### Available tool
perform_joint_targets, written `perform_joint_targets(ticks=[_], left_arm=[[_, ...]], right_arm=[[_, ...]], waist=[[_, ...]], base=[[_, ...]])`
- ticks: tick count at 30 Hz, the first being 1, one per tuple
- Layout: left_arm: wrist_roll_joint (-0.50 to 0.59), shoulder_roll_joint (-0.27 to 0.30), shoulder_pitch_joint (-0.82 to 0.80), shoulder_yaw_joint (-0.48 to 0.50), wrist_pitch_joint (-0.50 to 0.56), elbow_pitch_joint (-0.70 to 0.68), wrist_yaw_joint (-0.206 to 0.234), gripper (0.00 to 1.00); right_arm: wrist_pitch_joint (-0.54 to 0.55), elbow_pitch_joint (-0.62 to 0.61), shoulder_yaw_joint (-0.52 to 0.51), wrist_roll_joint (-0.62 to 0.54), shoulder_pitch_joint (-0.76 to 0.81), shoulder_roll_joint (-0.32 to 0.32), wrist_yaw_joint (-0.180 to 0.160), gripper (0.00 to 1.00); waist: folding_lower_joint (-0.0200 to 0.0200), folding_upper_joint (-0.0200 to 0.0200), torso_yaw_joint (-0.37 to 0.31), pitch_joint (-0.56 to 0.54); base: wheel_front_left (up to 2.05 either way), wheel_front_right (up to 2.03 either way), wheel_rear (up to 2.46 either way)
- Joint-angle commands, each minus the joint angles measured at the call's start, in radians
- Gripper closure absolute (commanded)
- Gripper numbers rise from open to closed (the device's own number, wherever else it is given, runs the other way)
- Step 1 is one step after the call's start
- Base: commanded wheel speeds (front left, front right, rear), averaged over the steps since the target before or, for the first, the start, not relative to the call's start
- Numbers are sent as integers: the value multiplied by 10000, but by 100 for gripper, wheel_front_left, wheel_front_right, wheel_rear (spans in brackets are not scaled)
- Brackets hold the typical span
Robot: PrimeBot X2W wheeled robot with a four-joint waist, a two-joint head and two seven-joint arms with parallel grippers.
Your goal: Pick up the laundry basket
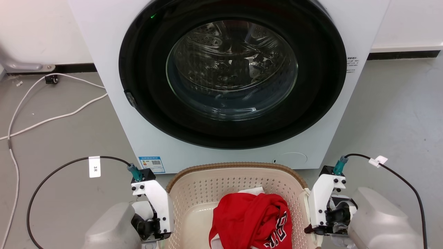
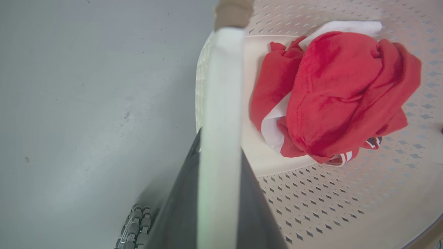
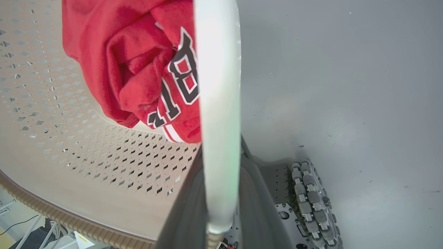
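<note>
Found cream perforated plastic laundry basket [image 1: 193, 197], brown woven-look rim, on near floor before white front-load washer [image 1: 104, 52]. Saw left gripper [image 2: 221, 145] clamped on left white handle [image 2: 221, 86], right gripper [image 3: 221, 148] on right white handle [image 3: 216, 69]. Read "3米" on white cable tag [image 1: 94, 166], left. Couldn't read red garment [image 1: 249, 218] lettering.

White front-loading washer [image 1: 114, 114] stands on grey floor [image 1: 398, 114]; steel drum visible through its round, dark-rimmed glass door [image 1: 232, 69]. Blue-edged sticker [image 1: 151, 164] at the front's lower left corner. White cable [image 1: 52, 119] lies loose on the floor, left side. Crumpled red garment [image 1: 249, 218] (white trim, black-and-white lettering).
</note>
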Motion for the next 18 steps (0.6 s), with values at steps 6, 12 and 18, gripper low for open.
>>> perform_joint_targets(ticks=[6, 12, 18], left_arm=[[-227, -121, -131, -166, -108, -137, -102, 100], [-341, -108, -134, -274, -129, -106, -102, 100], [-445, -100, -158, -373, -170, -78, -102, 100]], right_arm=[[79, -67, -171, -2, 110, 143, 53, 100], [82, -67, -259, -57, 97, 145, 53, 100], [100, -66, -343, -121, 127, 115, 53, 100]], waist=[[1, 0, -5, 7], [1, 0, -13, 20], [1, 0, 2, 38]], base=[[0, 0, 0], [0, 0, 0], [0, 0, 0]])
